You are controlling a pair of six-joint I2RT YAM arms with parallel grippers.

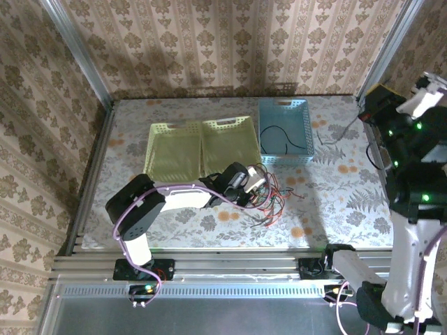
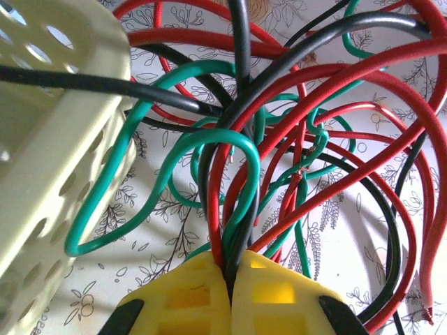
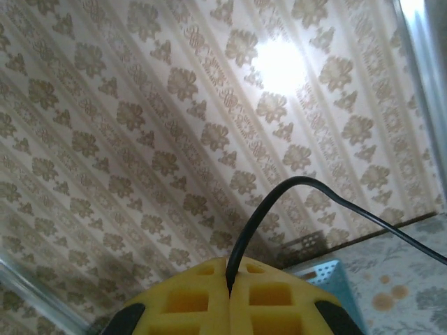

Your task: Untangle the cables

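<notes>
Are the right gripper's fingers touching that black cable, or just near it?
Touching. Right wrist view: the black cable runs into the seam of the right gripper, pinched between its shut yellow fingers.

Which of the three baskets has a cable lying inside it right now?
The blue basket, at the right end of the row: a black cable curls across its floor. Seen from above, the two yellow baskets beside it hold none.

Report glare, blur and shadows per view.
Top external: even light, soft shadows on the back wall. Left wrist: yellow basket blurred near the lens, cables sharp. Right wrist: glare spot whitens the wallpaper; black cable crisp.
</notes>
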